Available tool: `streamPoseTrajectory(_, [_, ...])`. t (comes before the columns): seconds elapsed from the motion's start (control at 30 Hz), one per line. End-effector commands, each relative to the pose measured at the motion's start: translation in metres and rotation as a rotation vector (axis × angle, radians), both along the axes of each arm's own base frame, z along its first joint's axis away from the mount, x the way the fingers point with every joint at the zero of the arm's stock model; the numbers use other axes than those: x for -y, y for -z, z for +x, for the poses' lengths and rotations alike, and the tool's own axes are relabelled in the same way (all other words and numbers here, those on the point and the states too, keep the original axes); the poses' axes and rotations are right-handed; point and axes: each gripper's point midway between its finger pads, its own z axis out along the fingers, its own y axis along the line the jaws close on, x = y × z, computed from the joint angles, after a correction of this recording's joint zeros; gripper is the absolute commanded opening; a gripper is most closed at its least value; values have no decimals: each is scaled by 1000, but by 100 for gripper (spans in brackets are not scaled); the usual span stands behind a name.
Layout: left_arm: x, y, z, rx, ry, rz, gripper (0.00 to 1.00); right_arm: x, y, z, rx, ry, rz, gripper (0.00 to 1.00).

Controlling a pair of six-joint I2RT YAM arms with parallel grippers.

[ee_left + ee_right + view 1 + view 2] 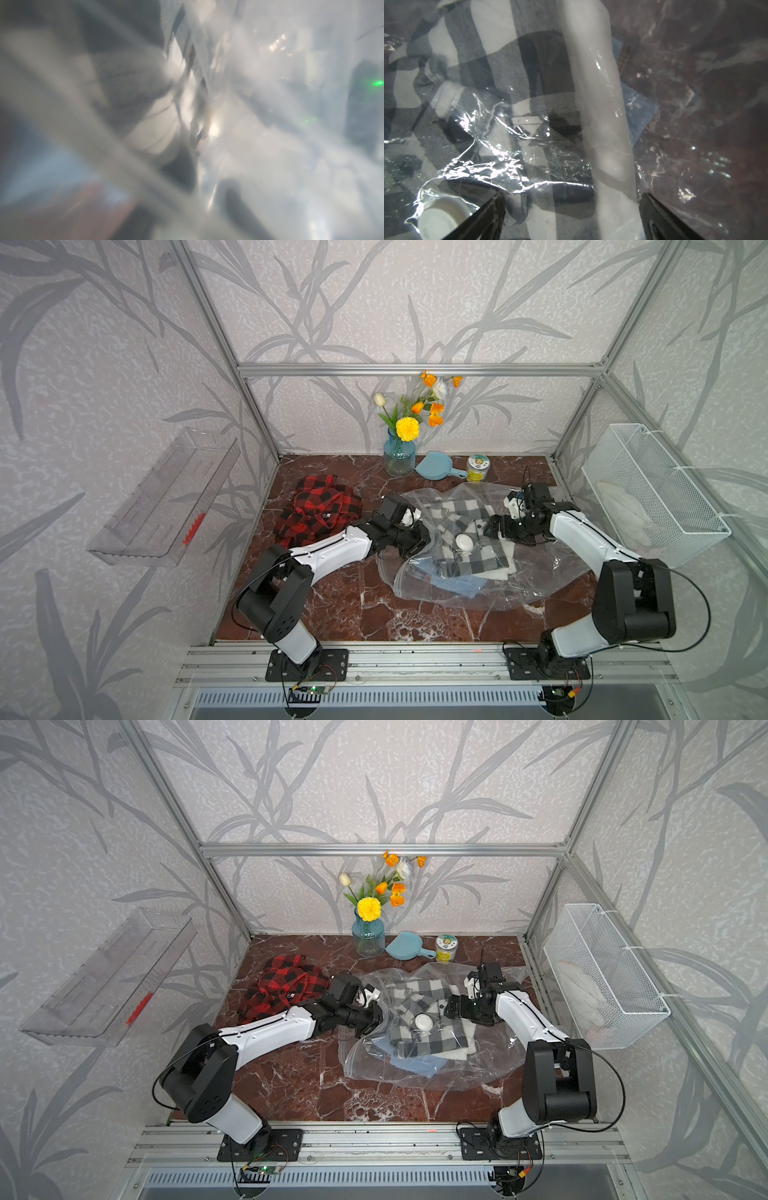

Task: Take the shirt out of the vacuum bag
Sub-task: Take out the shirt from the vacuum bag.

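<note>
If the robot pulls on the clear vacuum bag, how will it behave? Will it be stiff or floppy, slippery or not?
The vacuum bag lies crumpled in loose folds, so it probably is floppy and will bunch up rather than slide as one piece. Its glossy film looks slippery. The checked shirt inside may weigh it down, so only the film would lift.

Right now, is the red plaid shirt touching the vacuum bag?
Apart. Both top views show bare marble and the left gripper between the red plaid shirt and the vacuum bag.
</note>
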Motion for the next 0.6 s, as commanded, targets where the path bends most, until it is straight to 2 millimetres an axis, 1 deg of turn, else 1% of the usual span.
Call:
streamPoseTrajectory(0.0, [2, -7, -4, 14, 23, -26, 53, 1, 4, -7, -28, -3, 6, 99])
streamPoseTrajectory(0.17, [4, 15, 4, 7, 7, 13, 53, 0, 3, -7, -27, -6, 6, 99])
streamPoseTrajectory(0.27, [6, 26, 14, 15, -11, 35, 52, 0, 3, -7, -28, -8, 3, 100])
streamPoseTrajectory(0.37, [11, 27, 29, 39, -42, 39, 52, 0, 4, -7, -29, -8, 7, 99])
streamPoseTrajectory(0.47, [16, 22, 42, 63, -67, 31, 51, -1, 5, -8, -32, -7, 9, 99])
streamPoseTrajectory(0.57, [19, 19, 50, 78, -82, 28, 48, 0, 6, -8, -33, -9, 7, 99])
